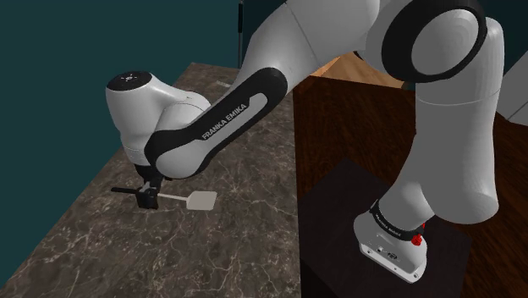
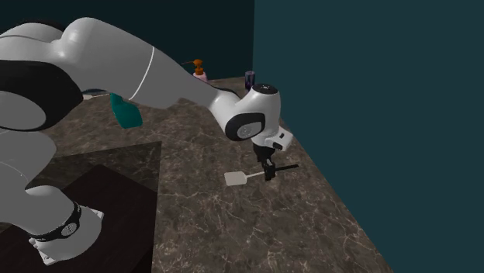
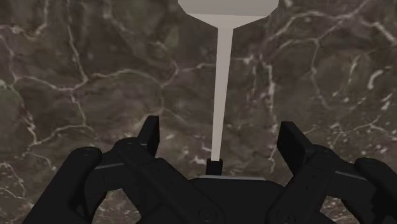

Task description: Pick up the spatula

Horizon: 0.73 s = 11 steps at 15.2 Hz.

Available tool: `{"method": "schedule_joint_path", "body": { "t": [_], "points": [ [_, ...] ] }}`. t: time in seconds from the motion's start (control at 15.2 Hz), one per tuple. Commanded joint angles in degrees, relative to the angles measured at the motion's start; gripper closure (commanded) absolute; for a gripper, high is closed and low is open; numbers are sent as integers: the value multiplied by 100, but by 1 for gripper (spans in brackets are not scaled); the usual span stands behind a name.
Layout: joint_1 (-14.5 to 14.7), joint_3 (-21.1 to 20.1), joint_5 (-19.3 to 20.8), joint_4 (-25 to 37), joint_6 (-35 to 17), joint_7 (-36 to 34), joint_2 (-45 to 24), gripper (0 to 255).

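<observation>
FRANKA EMIKA, in white capitals, runs along the arm's dark forearm panel in the shoulder view. Lettering on the base band is too small to read.

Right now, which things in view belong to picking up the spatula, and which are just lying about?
For the job:
spatula, flat on the marble counter
end effector, open, fingers astride its shaft without touching

Lying about:
teal object
pump bottle
small dark container
</observation>
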State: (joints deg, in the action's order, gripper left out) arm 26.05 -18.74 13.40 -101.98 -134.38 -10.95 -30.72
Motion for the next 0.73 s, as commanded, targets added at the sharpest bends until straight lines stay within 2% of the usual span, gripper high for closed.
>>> {"method": "schedule_joint_path", "body": {
  "t": [0.0,0.66],
  "points": [
    [6,7,9,15,-15,-4,-27,255],
    [-6,-9,-13,12,38,10,30,255]
  ]
}}
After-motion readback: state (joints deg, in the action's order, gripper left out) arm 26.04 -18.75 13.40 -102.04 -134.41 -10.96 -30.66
